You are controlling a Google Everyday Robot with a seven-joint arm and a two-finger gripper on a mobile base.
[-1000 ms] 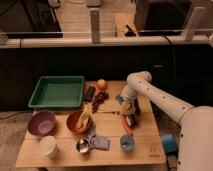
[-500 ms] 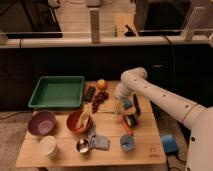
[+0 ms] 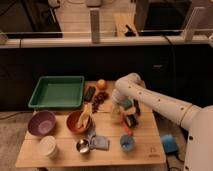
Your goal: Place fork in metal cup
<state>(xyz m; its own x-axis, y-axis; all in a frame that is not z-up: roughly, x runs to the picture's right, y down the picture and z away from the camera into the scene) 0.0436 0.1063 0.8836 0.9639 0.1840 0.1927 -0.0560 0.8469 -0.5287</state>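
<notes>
The metal cup [image 3: 82,146] is small and shiny and stands near the table's front edge, between the white tub [image 3: 48,147] and a blue-grey cloth [image 3: 101,142]. My gripper [image 3: 120,112] hangs low over the middle right of the wooden table [image 3: 145,150], right of the orange bowl [image 3: 75,124] and up and to the right of the metal cup. A pale shape shows at the gripper. I cannot tell whether it is the fork. I cannot make out the fork anywhere else.
A green tray [image 3: 57,91] sits at the back left and a purple bowl [image 3: 42,123] at the front left. A wooden spoon [image 3: 85,116] rests in the orange bowl. An orange fruit [image 3: 101,84], a dark utensil [image 3: 90,93], a blue cup [image 3: 127,143] and dark clutter [image 3: 132,120] surround the gripper.
The arm has swung to the left and the gripper has shifted slightly left and back from the clutter at the table's right.
</notes>
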